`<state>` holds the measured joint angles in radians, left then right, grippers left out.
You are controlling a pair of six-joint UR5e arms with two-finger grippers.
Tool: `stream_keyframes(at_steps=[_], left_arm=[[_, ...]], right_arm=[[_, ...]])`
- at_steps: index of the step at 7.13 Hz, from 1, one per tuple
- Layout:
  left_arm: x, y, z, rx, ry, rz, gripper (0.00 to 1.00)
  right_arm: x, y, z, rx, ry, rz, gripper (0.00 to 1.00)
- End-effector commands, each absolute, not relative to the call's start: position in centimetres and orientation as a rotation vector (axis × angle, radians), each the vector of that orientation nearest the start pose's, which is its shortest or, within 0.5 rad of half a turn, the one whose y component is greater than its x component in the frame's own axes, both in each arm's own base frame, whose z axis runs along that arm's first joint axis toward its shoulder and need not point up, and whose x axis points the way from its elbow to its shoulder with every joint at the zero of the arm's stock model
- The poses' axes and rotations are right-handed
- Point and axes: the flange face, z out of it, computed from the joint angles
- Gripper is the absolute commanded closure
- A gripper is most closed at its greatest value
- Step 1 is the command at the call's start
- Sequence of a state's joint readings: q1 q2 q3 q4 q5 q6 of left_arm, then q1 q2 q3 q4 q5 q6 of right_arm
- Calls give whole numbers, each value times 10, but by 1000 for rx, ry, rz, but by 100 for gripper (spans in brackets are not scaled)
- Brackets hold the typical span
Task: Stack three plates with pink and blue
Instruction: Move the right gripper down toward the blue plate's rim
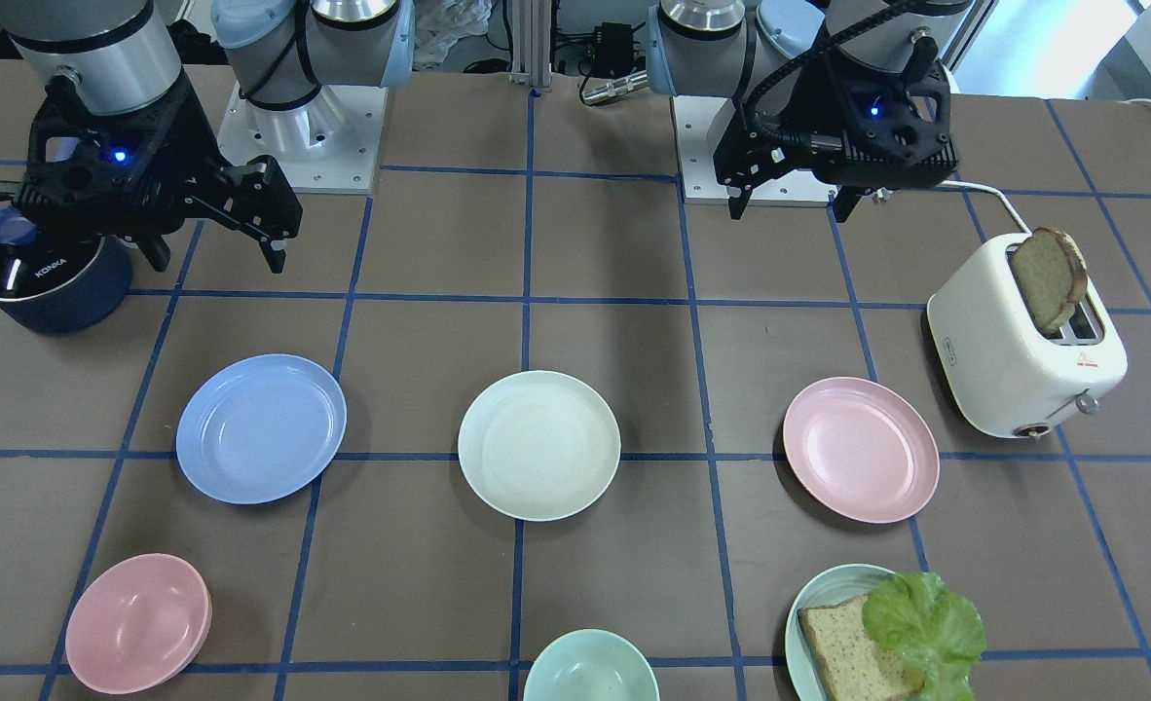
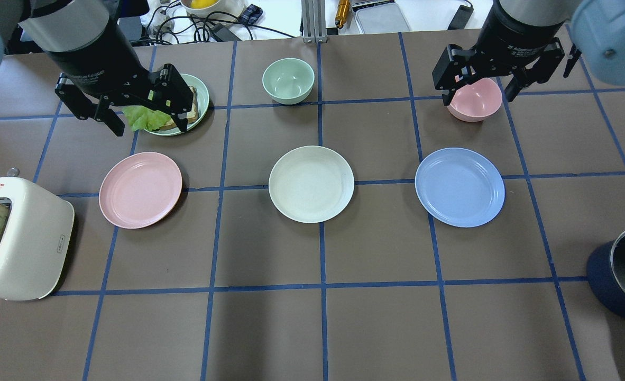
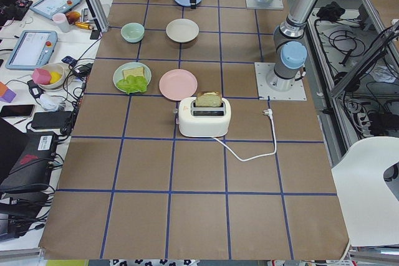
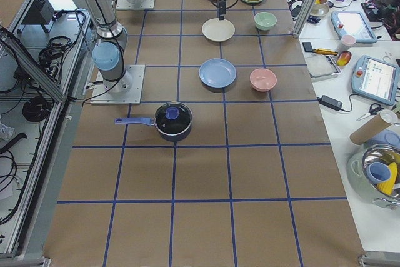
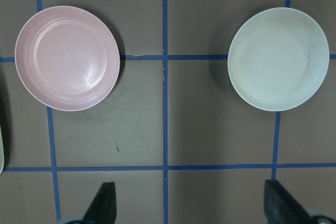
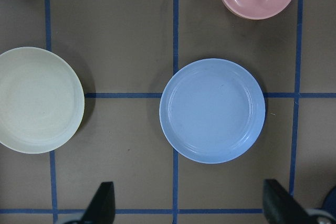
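Three matching plates lie apart in a row on the brown table. The pink plate (image 2: 140,189) is on my left, the cream-white plate (image 2: 311,183) in the middle, the light blue plate (image 2: 459,187) on my right. My left gripper (image 2: 148,121) is open and empty, raised beyond the pink plate (image 5: 67,57). My right gripper (image 2: 476,92) is open and empty, raised beyond the blue plate (image 6: 212,110). Nothing is stacked.
A white toaster (image 2: 19,238) with a bread slice stands at the near left. A dark lidded pot (image 2: 622,280) is at the near right. A pink bowl (image 2: 475,103), a mint bowl (image 2: 288,80) and a pale green plate (image 2: 200,87) with bread and lettuce sit along the far side.
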<state>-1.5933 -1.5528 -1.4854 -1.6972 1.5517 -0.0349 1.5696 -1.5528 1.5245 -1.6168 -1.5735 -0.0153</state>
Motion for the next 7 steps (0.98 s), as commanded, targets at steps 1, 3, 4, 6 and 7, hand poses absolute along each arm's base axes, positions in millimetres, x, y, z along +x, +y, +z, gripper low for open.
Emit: stream_keyframes(at_steps=[1, 3, 4, 6, 7], left_arm=[[-145, -476, 527, -22, 3159, 32, 0], [-145, -475, 529, -24, 3159, 27, 0], [-145, -475, 529, -24, 3159, 25, 0], [-145, -475, 529, -24, 3159, 27, 0], [-145, -475, 529, -24, 3159, 25, 0]], right_arm=[[127, -512, 511, -15, 3140, -137, 0], [128, -517, 509, -20, 3130, -130, 0], [128, -518, 510, -15, 3128, -135, 0], [131, -527, 488, 2, 3086, -80, 0], [131, -536, 477, 8, 3080, -56, 0]])
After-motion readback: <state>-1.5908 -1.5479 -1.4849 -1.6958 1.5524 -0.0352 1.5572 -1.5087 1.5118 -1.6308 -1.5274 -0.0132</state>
